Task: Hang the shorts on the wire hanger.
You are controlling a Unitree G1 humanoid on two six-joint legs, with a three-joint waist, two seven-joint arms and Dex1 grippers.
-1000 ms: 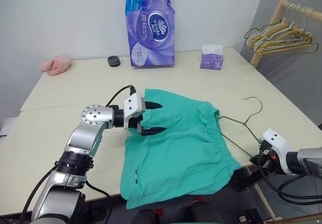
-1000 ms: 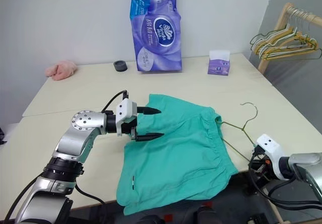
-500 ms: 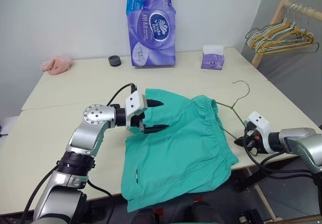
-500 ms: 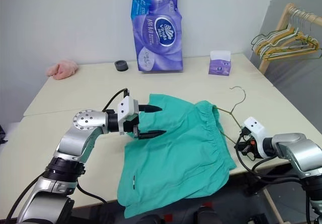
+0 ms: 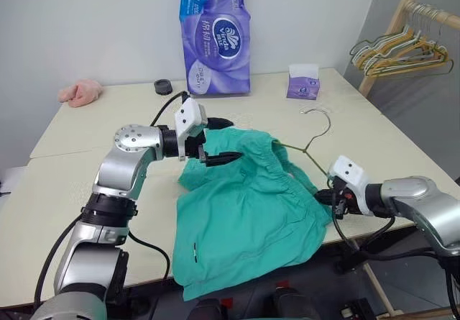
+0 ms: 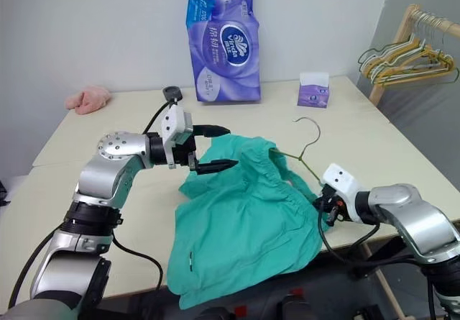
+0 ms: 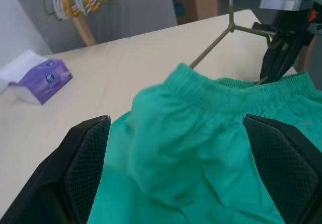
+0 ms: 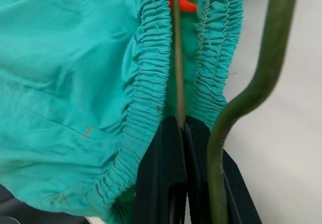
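The limp, light teal-green fabric shorts [image 5: 248, 212] were judged best pinched at the gathered waistband, beside which the right tool [image 8: 184, 133] was clamped on the thin, springy pale-gold wire hanger [image 5: 305, 142] and the left tool [image 5: 219, 142] was spread empty.

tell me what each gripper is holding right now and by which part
The right gripper is shut on the wire hanger, pinching a thin wire run that passes inside the shorts' waistband. The left gripper is open above the shorts, holding nothing.

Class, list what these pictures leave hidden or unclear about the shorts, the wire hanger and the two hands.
- Wire hanger, head views: its lower part is hidden inside the shorts.
- Right hand, head views: its fingers are hidden behind the waistband.
- Shorts, head views: the near hem hangs over the table edge.
- Left hand, left wrist view: finger bases cut off by the frame edge.
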